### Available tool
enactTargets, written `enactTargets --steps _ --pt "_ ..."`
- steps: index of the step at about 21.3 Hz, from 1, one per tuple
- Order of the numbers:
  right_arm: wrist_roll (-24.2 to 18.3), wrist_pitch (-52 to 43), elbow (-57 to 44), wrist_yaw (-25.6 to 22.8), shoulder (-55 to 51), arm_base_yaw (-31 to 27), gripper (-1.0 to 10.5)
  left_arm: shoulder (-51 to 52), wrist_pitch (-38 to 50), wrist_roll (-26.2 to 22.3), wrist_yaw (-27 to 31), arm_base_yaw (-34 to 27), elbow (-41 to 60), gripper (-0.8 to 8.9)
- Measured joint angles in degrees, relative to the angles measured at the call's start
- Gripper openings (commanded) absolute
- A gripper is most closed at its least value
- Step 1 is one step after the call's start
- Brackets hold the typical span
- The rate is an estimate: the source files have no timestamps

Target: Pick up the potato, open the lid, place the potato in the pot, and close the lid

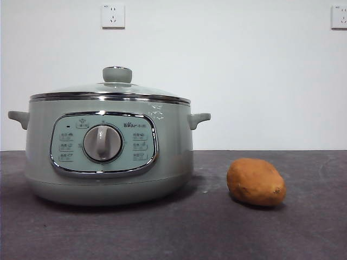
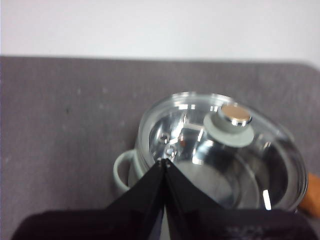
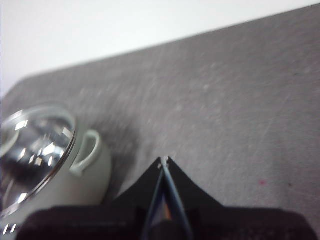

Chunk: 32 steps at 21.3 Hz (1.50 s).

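The sage-green pot [image 1: 108, 157] stands at the left of the dark table, its dial facing me. The glass lid [image 1: 110, 92] sits closed on it, with its green knob [image 1: 117, 74] on top. The orange-brown potato [image 1: 256, 182] lies on the table to the right of the pot, apart from it. My left gripper [image 2: 164, 161] is shut and empty, high above the pot's side handle [image 2: 122, 172], with the lid [image 2: 220, 150] and knob [image 2: 231, 124] below it. My right gripper [image 3: 164, 160] is shut and empty, above the table beside the pot's other handle [image 3: 86, 152]. Neither arm shows in the front view.
The dark grey table [image 1: 173, 233] runs back to a white wall with two power sockets [image 1: 113, 15]. A sliver of the potato [image 2: 312, 195] shows at the edge of the left wrist view.
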<state>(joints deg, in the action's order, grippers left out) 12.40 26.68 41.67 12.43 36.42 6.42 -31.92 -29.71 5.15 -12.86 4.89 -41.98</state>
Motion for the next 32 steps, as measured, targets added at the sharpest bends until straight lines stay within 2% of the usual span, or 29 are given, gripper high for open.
enactTargets --steps 6,8,9,11,12,13,16,18,19,23,26,29,32 --pt "-7.02 8.85 8.55 9.92 9.84 0.00 0.0 -9.46 -7.37 -3.80 -5.68 0.00 -7.43 0.01" --pt "-8.50 9.94 9.64 12.44 12.39 0.00 0.2 -11.96 -7.85 -4.17 -7.72 0.00 -8.31 0.36" --pt "-8.92 9.97 9.77 13.16 13.22 0.00 0.6 -12.74 -7.98 -4.24 -8.48 0.00 -8.41 0.88" --pt "-9.70 10.34 9.81 14.32 15.15 0.00 3.2 -14.38 -8.07 -4.31 -10.12 0.00 -8.57 3.19" --pt "-9.86 10.43 9.81 14.43 15.82 0.00 4.6 -14.82 -8.02 -4.31 -10.25 0.00 -8.59 3.67" --pt "-9.90 10.40 9.84 14.47 16.39 0.00 5.3 -14.99 -7.91 -4.31 -10.25 0.00 -8.59 3.70" --pt "-9.86 10.08 9.86 14.32 18.25 2.23 5.3 -15.06 -4.35 -3.63 -10.34 0.00 -8.61 3.69" --pt "-9.05 8.50 9.88 12.00 19.89 6.36 5.3 -15.06 -1.70 -2.38 -11.06 0.00 -8.68 3.69" --pt "-8.41 8.09 10.03 9.38 21.09 8.96 5.4 -15.06 -0.66 -1.42 -11.32 0.00 -8.70 3.69" --pt "-6.19 8.07 11.63 -5.53 29.05 20.37 5.3 -15.06 0.11 0.46 -11.34 0.00 -8.70 3.69" --pt "-5.18 7.91 14.47 -12.96 36.61 25.57 5.3 -15.06 0.11 0.52 -11.34 0.00 -8.70 3.69" --pt "-4.02 7.30 16.26 -16.76 43.89 26.36 5.3 -15.06 0.11 0.52 -11.34 0.00 -8.70 3.69" --pt "-3.08 5.81 16.31 -16.94 50.21 26.18 5.3 -15.06 0.11 0.52 -11.34 0.00 -8.70 3.69"
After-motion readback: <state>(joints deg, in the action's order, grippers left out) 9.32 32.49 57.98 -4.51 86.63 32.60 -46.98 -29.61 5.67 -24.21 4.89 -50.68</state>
